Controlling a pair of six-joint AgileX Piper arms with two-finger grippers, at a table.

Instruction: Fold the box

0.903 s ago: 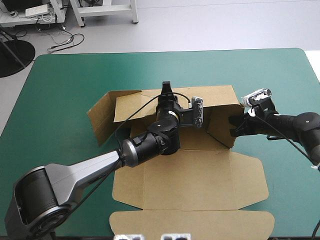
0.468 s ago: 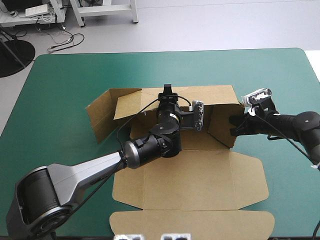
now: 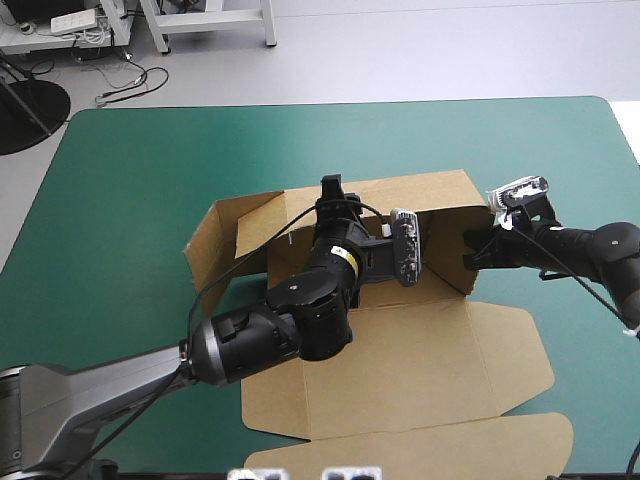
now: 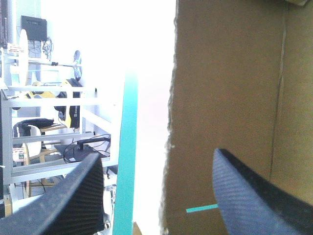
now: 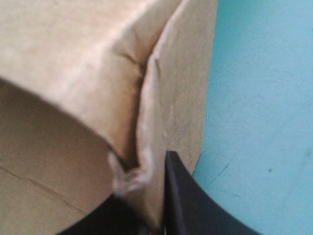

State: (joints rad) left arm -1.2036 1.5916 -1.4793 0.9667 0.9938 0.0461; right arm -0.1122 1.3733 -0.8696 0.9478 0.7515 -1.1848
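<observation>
Brown box (image 3: 420,350) sits on the desk (image 3: 120,170), its lid (image 3: 400,450) flat at the near edge and slewed rightward since earlier. Right pincer (image 3: 470,252) clamps the right wall (image 3: 445,245). Left pincer (image 3: 331,188), open, has risen and drawn back from the far wall (image 3: 440,188). The left wall (image 3: 215,250) stands higher, so wall-raising is progressing.

Matt board box (image 3: 400,370) (frayed edges), textured black fingers (image 4: 254,196)

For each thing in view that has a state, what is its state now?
box: partly formed, back and side walls raised, lid flat.
left gripper: open, clear of the back wall, in front of it.
right gripper: shut on the box's right corner.
</observation>
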